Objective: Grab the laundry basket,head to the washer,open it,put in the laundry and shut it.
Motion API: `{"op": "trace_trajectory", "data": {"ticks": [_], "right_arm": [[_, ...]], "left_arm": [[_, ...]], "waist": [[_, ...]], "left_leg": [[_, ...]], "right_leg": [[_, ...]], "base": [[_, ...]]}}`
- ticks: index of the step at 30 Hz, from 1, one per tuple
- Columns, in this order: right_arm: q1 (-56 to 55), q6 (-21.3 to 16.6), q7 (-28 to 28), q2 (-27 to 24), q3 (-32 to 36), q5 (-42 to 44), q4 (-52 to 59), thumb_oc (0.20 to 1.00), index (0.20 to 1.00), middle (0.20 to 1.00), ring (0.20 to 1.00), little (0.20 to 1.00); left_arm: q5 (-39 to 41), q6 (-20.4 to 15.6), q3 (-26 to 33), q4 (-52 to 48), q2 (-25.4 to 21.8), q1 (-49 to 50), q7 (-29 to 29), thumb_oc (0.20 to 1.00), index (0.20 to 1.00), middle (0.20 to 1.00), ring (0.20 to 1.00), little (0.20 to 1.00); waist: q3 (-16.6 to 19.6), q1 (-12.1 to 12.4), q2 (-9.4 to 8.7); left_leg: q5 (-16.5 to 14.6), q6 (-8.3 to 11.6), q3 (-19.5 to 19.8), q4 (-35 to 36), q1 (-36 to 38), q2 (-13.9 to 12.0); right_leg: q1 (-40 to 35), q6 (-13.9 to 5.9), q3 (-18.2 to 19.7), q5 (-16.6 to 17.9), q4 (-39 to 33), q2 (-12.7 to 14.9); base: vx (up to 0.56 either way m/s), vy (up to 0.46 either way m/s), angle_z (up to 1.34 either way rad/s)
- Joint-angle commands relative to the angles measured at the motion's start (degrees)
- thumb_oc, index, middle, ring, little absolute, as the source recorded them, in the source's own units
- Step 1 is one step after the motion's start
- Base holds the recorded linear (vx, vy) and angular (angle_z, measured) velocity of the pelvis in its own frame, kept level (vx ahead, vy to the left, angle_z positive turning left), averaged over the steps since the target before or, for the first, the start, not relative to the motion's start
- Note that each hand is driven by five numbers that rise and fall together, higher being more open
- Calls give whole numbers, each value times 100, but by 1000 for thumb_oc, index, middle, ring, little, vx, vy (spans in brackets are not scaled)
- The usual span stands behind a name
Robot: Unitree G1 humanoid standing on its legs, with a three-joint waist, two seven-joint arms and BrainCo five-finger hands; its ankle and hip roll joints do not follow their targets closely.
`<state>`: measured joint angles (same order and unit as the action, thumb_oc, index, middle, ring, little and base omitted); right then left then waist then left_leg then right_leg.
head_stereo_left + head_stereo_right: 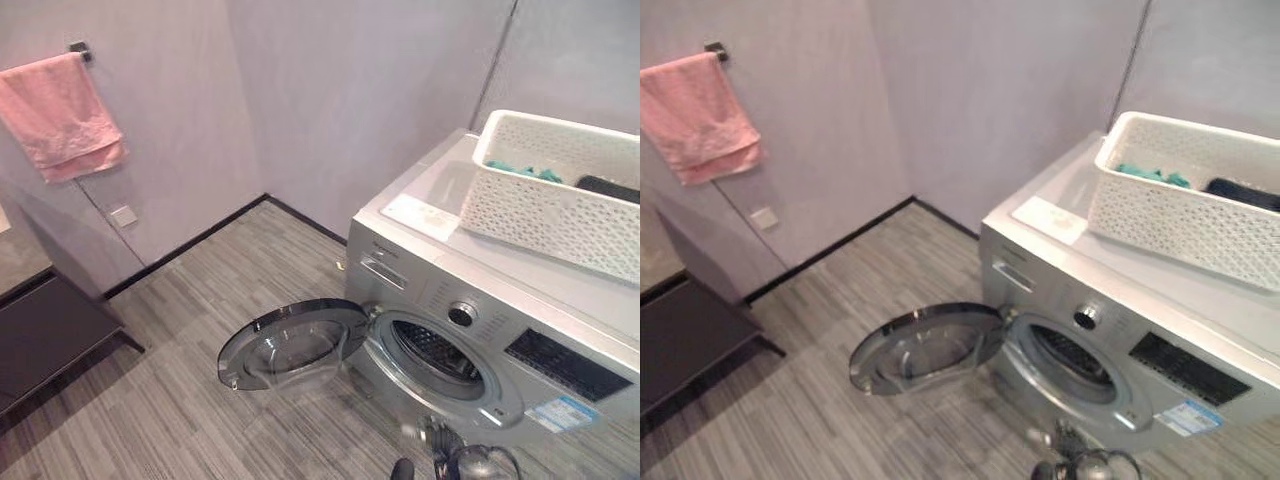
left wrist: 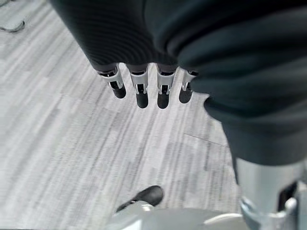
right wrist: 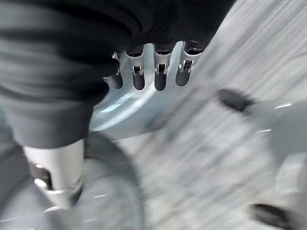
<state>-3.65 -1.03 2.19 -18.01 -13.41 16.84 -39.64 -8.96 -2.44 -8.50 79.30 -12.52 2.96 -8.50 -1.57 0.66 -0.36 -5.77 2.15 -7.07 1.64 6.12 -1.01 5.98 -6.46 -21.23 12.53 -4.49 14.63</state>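
Note:
A silver front-loading washer (image 1: pixel 500 330) stands at the right against the wall. Its round door (image 1: pixel 290 345) is swung wide open to the left, low over the floor, and the drum opening (image 1: pixel 435 352) shows dark inside. On top of the washer sits a white perforated laundry basket (image 1: pixel 545 205) with teal cloth (image 1: pixel 530 172) and a dark garment (image 1: pixel 610 187) in it. My left hand (image 2: pixel 141 91) hangs over the grey plank floor, fingers straight, holding nothing. My right hand (image 3: pixel 160 76) is open too, fingers straight above a shiny curved silver surface (image 3: pixel 129 108) that looks like the washer's front.
A pink towel (image 1: pixel 60 115) hangs on a wall bar at the upper left. A dark low bench (image 1: pixel 45 335) stands by the left wall. The open door juts out over the plank floor (image 1: pixel 180 420) in front of the washer.

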Motion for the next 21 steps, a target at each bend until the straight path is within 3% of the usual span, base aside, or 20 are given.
{"op": "trace_trajectory", "data": {"ticks": [1,7,10,13,16,20,21], "right_arm": [[260,-269,11,-66,298,300,313,1000,1000,1000,1000,1000],[-316,-232,-318,-148,1183,459,1358,1000,1000,1000,1000,1000],[-674,-226,-710,153,1780,607,2243,1000,1000,1000,1000,1000],[-806,-290,-879,262,1960,795,2734,1000,1000,1000,1000,1000],[-837,-347,-1113,207,2041,421,3471,1000,1000,1000,1000,1000],[-944,-463,-1569,-152,2442,-1179,4820,1000,1000,1000,1000,1000],[-951,-453,-1569,-145,2444,-1186,4835,1000,1000,1000,1000,1000]], "left_arm": [[-2,16,-19,261,-295,-77,26,1000,1000,1000,1000,1000],[-256,89,-83,117,-393,-78,105,1000,1000,1000,1000,1000],[-332,187,-112,62,-418,-113,115,1000,1000,1000,1000,1000],[-311,221,-145,29,-362,-144,122,1000,1000,1000,1000,1000],[-341,229,-170,24,-267,-181,134,1000,1000,1000,1000,1000],[-506,140,-155,-100,-95,-82,82,1000,1000,1000,1000,1000],[-507,141,-155,-102,-95,-81,81,1000,1000,1000,1000,1000]], "waist": [[-216,-25,-432],[-284,-232,-509],[-320,-448,-374],[-391,-623,-241],[-428,-763,-146],[-326,-918,-40],[-315,-911,-51]], "left_leg": [[-689,-299,32,-799,-306,215],[-804,-526,-76,-720,-93,467],[-744,-571,-95,-514,95,461],[-666,-623,-106,-365,250,443],[-602,-648,-158,-261,350,453],[-699,-722,-191,-254,423,473],[-678,-720,-201,-254,403,483]], "right_leg": [[-162,-597,592,-180,22,816],[17,-674,776,108,377,1074],[109,-659,822,89,797,1092],[299,-605,1052,44,1245,903],[456,-517,1363,-143,1418,580],[552,-489,1783,-275,1314,141],[567,-483,1793,-247,1293,147]], "base": [[-21,124,-30],[-24,162,-11],[-34,154,-11],[-46,137,0],[-25,93,-33],[40,21,-17],[46,-19,-18]]}}
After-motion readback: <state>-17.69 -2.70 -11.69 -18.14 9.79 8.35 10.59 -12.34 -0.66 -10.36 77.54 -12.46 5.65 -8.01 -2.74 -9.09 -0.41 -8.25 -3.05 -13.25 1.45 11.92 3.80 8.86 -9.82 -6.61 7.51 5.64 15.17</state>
